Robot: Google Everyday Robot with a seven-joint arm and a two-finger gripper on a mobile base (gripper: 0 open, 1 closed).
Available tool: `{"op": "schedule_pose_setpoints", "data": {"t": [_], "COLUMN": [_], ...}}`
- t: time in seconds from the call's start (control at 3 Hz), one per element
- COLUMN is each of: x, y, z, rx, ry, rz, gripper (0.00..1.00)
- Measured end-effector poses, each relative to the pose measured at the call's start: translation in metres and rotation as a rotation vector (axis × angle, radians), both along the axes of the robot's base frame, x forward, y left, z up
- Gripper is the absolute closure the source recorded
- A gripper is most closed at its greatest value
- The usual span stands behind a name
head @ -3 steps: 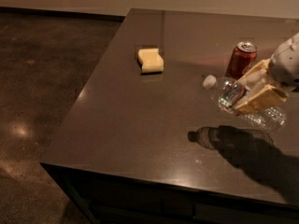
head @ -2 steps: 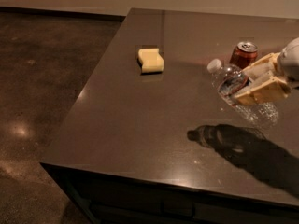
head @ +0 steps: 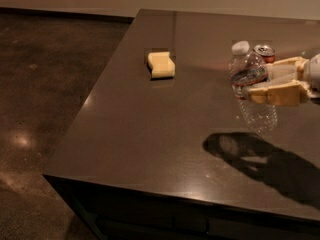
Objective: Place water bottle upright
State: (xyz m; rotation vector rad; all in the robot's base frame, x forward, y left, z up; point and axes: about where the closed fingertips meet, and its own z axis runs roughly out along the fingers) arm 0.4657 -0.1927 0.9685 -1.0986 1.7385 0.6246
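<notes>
The water bottle (head: 251, 89) is clear and ribbed, with a white cap and a blue-and-red label band. It hangs in the air above the right side of the dark table (head: 150, 129), nearly upright with the cap up and tilted slightly left. My gripper (head: 260, 84) comes in from the right edge and is shut on the bottle's middle, one cream finger (head: 272, 95) in front and one behind. The bottle's base is above the tabletop; its shadow lies below it.
A red soda can (head: 265, 53) stands just behind the bottle, partly hidden by it. A yellow sponge (head: 161, 65) lies at the table's far left part. The table's left and front edges drop to a dark polished floor (head: 45, 109).
The gripper has turned the bottle from lying tilted with its cap low to the left up to nearly upright, cap on top, and lifted it a little.
</notes>
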Motion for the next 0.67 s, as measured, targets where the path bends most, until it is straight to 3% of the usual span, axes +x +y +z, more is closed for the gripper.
{"op": "schedule_pose_setpoints", "data": {"t": [0.67], "x": [-0.0014], "y": [0.0053], "z": [0.0011], "rx": [0.242], "ry": [-0.06], "rz": [-0.02], "gripper": [1.0]}}
